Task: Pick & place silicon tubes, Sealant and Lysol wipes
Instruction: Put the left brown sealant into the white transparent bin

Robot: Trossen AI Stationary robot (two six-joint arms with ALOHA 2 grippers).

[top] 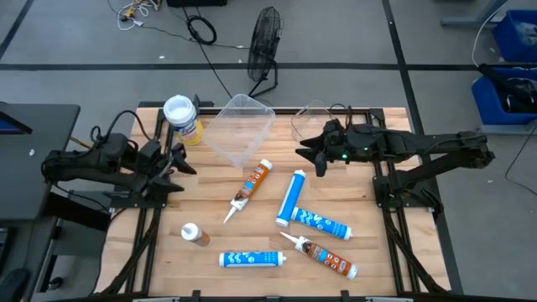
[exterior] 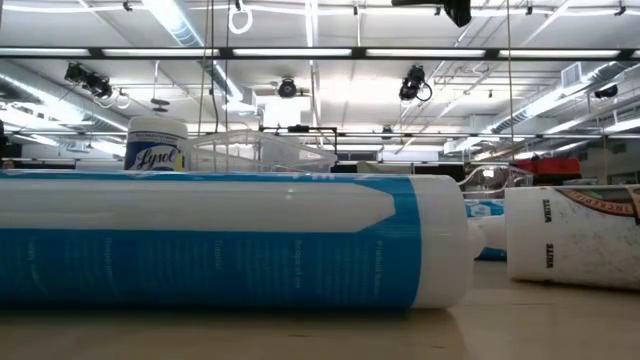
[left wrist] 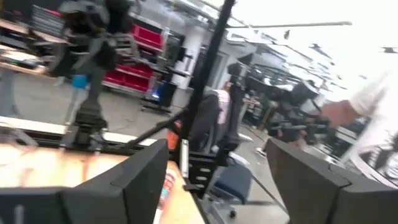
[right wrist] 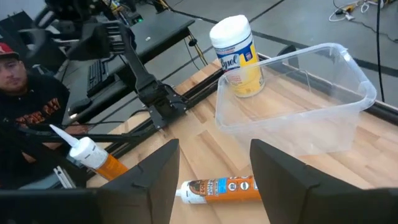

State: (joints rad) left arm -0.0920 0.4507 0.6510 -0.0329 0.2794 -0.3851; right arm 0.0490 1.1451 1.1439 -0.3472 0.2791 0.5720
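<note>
Lysol wipes (top: 182,119) upright at bench (top: 377,252) far-left corner, beside bin (top: 239,130). Nearest: left hand (top: 178,161), fingers apart, empty, just below canister. Right hand (top: 312,154) across bin, likewise apart, empty.

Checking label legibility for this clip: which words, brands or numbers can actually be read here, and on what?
"Lysol": on the Lysol wipes canister label, also seen in the right wrist view.
Print on the blue-and-white tube: too faint to read.
Print on the orange-brown tube: too blurred to read.
</note>
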